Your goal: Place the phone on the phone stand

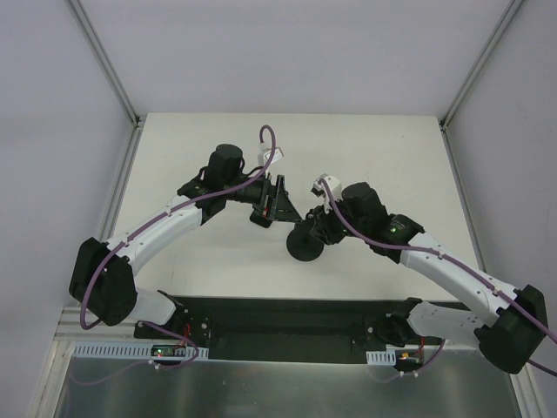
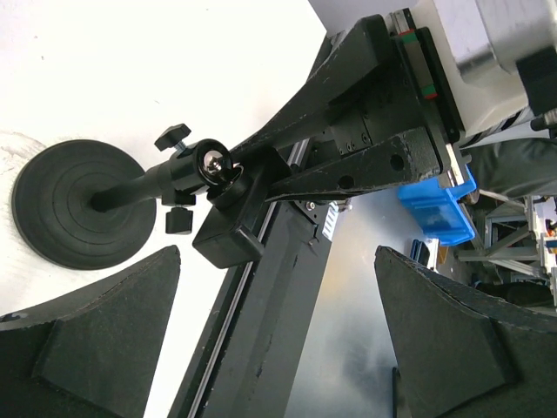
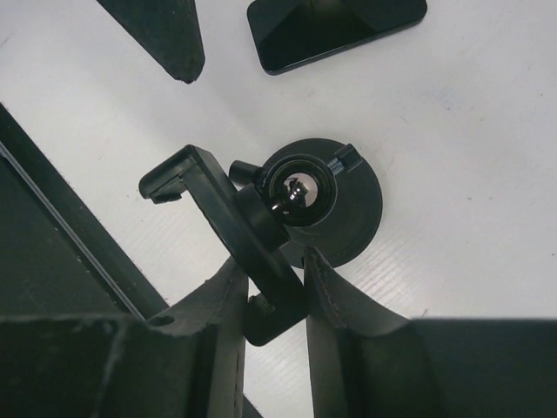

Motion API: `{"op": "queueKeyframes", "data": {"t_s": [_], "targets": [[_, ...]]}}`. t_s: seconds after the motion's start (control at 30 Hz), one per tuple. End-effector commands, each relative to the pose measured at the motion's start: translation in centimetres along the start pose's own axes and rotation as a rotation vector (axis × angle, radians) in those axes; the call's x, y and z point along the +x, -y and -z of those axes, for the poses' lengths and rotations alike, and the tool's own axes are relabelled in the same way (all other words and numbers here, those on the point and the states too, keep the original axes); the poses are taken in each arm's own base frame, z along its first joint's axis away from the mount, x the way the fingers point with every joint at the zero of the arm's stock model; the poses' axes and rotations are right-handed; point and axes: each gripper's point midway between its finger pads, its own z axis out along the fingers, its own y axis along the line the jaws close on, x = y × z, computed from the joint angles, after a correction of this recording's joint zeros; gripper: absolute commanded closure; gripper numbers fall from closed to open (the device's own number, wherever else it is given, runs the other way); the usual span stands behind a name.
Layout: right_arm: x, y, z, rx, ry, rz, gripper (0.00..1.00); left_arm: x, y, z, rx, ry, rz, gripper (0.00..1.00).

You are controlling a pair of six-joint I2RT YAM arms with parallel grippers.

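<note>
The phone stand (image 3: pixel 344 205) is black, with a round disc base (image 1: pixel 305 247) on the white table and a cradle bar (image 3: pixel 209 205) on a ball joint. My right gripper (image 3: pixel 274 283) is shut on the cradle's lower end, a finger pressing each side. The left wrist view shows the same stand (image 2: pixel 74 205) with the right arm's fingers (image 2: pixel 348 170) on its cradle. The phone (image 3: pixel 335 30), a glossy black slab, lies flat on the table beyond the stand. My left gripper (image 2: pixel 277 340) is open and holds nothing, hovering near the phone; one of its fingers (image 3: pixel 161 35) shows beside it.
A black strip (image 1: pixel 287 313) and a metal sheet (image 1: pixel 278 383) run along the table's near edge by the arm bases. White walls with grey posts (image 1: pixel 113 78) enclose the table (image 1: pixel 392 165). A blue bin (image 2: pixel 435 205) shows off the table.
</note>
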Motion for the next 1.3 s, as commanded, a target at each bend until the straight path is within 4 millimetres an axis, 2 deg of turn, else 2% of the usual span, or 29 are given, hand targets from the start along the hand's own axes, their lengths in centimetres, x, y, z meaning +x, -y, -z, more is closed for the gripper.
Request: {"op": "queueKeyframes", "data": {"t_s": [0.0, 0.07, 0.13, 0.33, 0.47, 0.5, 0.53, 0.7, 0.73, 0.87, 1.0, 1.17, 1.27], "targets": [[-0.7, 1.2, 1.1, 0.106, -0.007, -0.008, 0.98, -0.7, 1.4, 0.6, 0.016, 0.03, -0.078, 0.08], [-0.4, 2.0, 1.5, 0.155, -0.004, -0.021, 0.99, -0.6, 1.5, 0.6, 0.017, 0.03, -0.08, 0.08], [-0.5, 3.9, 2.1, 0.27, 0.017, -0.03, 0.99, -0.7, 1.5, 0.6, 0.018, 0.031, -0.079, 0.08], [-2.2, 7.5, 4.5, 0.476, 0.104, -0.074, 0.99, -0.6, 1.4, 0.6, 0.013, 0.031, -0.077, 0.08], [-1.4, 8.3, 4.3, 0.475, 0.101, -0.113, 0.99, -0.7, 1.5, 0.7, 0.013, 0.035, -0.083, 0.08], [-1.9, 8.4, 4.2, 0.47, 0.133, -0.126, 0.99, -0.7, 1.5, 0.7, 0.014, 0.034, -0.082, 0.08], [-1.2, 8.6, 3.9, 0.466, 0.136, -0.146, 0.99, -0.7, 1.6, 0.7, 0.015, 0.035, -0.083, 0.08], [-3.8, 8.7, 3.5, 0.384, 0.26, -0.173, 0.99, -0.7, 1.6, 0.7, 0.017, 0.034, -0.083, 0.08], [-4.1, 9.4, 3.5, 0.382, 0.271, -0.184, 0.99, -0.6, 1.6, 0.7, 0.015, 0.032, -0.081, 0.08], [-5.6, 9.8, 2.8, 0.299, 0.257, -0.134, 0.99, -0.7, 1.5, 0.7, 0.014, 0.035, -0.082, 0.08], [-4.7, 11.0, 2.8, 0.309, 0.148, -0.129, 0.99, -0.6, 1.5, 0.7, 0.017, 0.032, -0.079, 0.08], [-3.2, 10.5, 1.8, 0.268, 0.104, -0.165, 0.99, -0.6, 1.6, 0.6, 0.02, 0.031, -0.081, 0.08], [-1.9, 10.8, 1.9, 0.292, 0.066, -0.186, 0.99, -0.6, 1.6, 0.6, 0.02, 0.028, -0.077, 0.08]]}}
